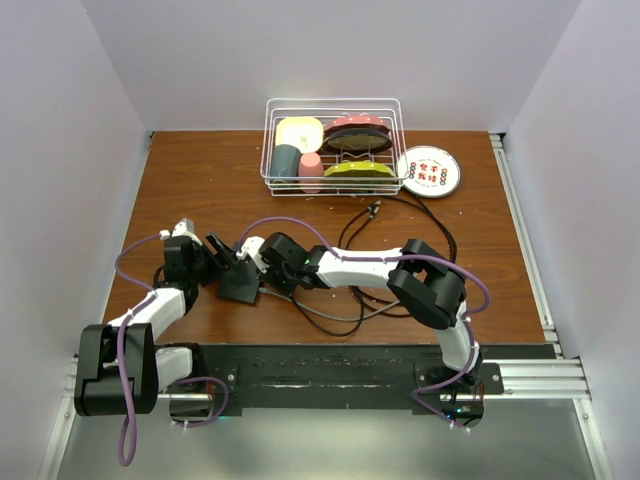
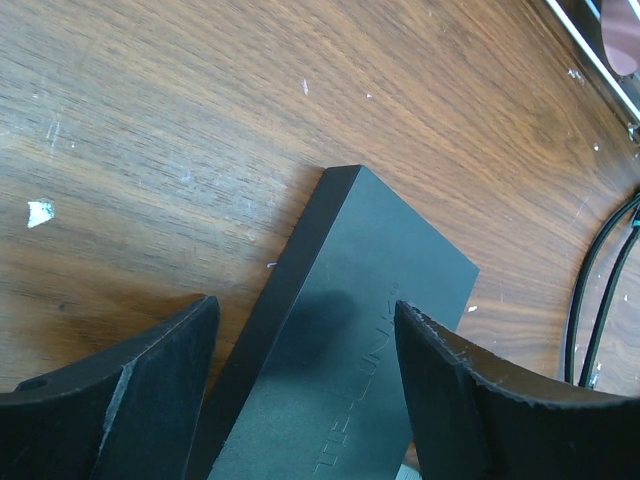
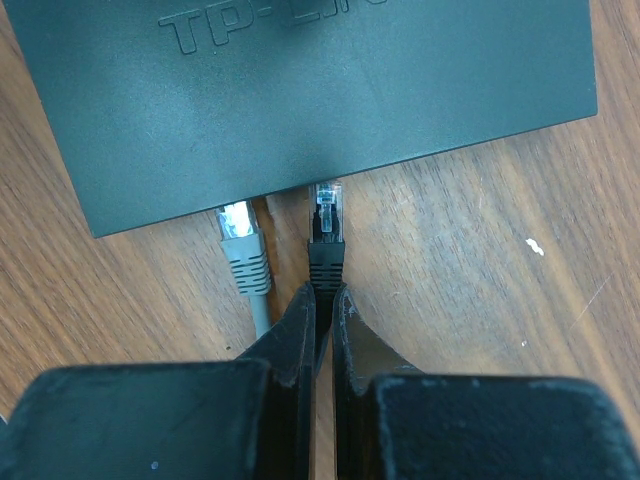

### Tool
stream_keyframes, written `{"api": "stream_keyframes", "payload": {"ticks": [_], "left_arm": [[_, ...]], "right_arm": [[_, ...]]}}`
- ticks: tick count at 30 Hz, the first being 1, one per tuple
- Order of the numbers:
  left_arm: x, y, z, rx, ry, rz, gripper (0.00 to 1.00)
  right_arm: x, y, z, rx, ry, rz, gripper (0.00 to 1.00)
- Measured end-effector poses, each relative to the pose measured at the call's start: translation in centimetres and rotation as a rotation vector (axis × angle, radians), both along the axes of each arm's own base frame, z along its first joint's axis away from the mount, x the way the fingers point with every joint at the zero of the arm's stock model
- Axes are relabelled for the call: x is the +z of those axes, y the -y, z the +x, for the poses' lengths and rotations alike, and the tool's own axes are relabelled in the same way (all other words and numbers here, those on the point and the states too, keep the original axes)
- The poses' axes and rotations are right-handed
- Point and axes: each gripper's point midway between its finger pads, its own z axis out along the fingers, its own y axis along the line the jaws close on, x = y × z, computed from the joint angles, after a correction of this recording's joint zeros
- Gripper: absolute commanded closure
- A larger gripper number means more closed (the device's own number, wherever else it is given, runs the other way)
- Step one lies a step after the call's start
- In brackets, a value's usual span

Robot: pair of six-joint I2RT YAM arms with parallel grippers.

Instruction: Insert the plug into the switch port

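two claws: right gripper [image 3: 322, 296] clamped on the black plug [image 3: 326, 238], left gripper [image 2: 305, 312] apart astride the switch [image 2: 395, 265]; brace it, push straight.

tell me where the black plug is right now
In the right wrist view, the black plug is centre frame, pinched by the right gripper, its tip at the near edge of the switch, just right of the grey plug.

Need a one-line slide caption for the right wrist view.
Right gripper holds the black plug at the edge of the switch, beside a grey plug.
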Motion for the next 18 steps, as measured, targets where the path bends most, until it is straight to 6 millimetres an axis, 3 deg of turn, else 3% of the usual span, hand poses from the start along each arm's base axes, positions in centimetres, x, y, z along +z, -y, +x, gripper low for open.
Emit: {"api": "stream_keyframes", "payload": {"ticks": [18], "left_arm": [[-0.03,0.02,-0.02,-0.003,0.0,0.001,0.25]], "right_arm": [[0.99,-0.33,-0.39,0.01,0.019,0.027,1.0]]}}
